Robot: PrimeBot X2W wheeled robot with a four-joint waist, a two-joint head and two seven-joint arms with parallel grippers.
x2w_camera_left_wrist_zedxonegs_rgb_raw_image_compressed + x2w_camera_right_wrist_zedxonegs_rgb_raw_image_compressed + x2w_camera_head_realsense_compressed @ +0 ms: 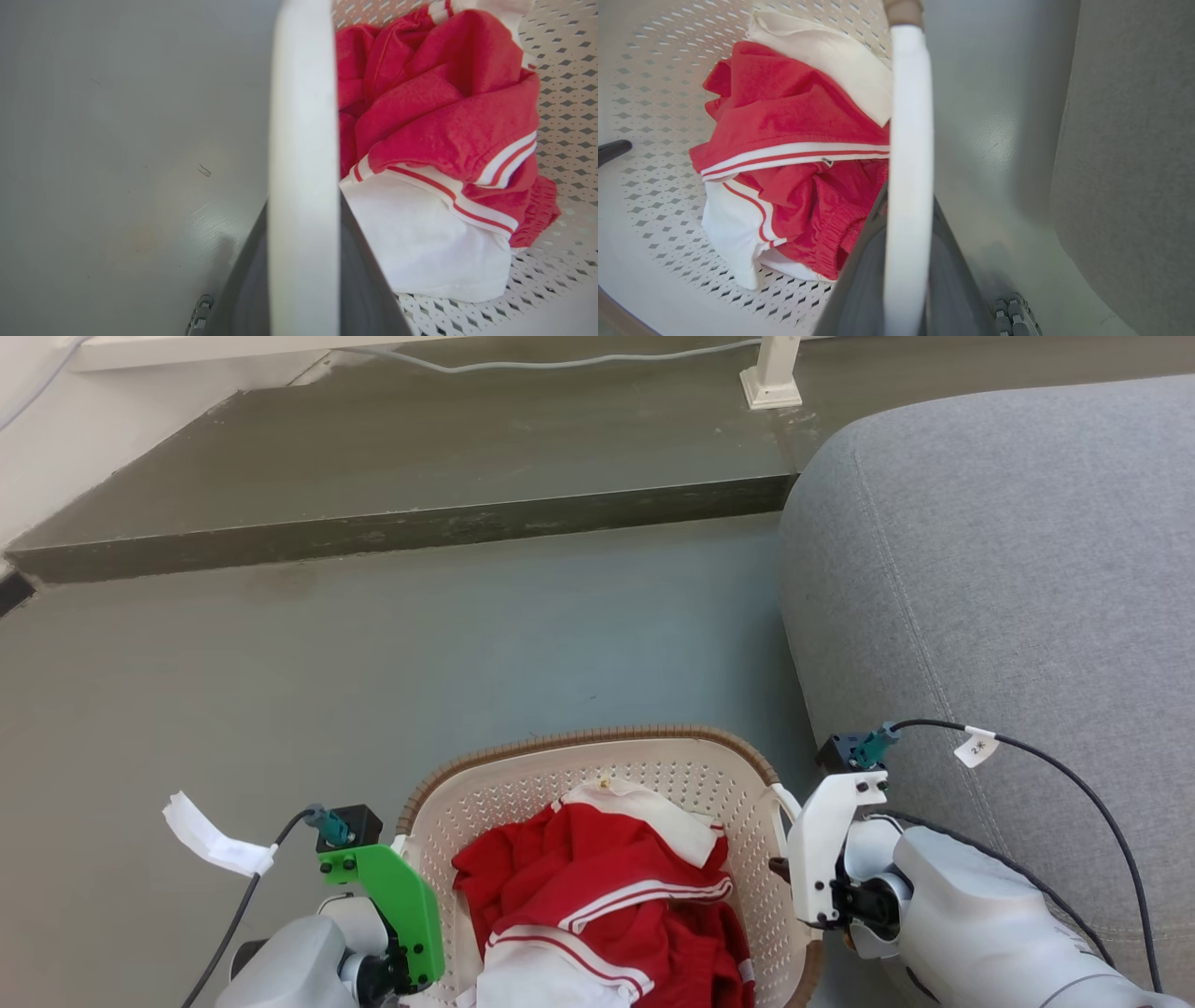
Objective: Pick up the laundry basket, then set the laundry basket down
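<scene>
Cream perforated laundry basket (579, 739) sits at 6 o'clock in head view, grey floor (280, 672) around it and grey sofa (1008, 569) just beside it at 3 o'clock. Red-and-white clothes (597, 887) are piled inside. Left gripper (303, 205) at basket's 9 o'clock, dark fingers clamped either side of white left handle (303, 116). Right gripper (909, 200) at basket's 3 o'clock, same grip on right handle (910, 93). Can't tell if basket is lifted or grounded. Raised step (420, 457) at 12 o'clock, well apart.
</scene>
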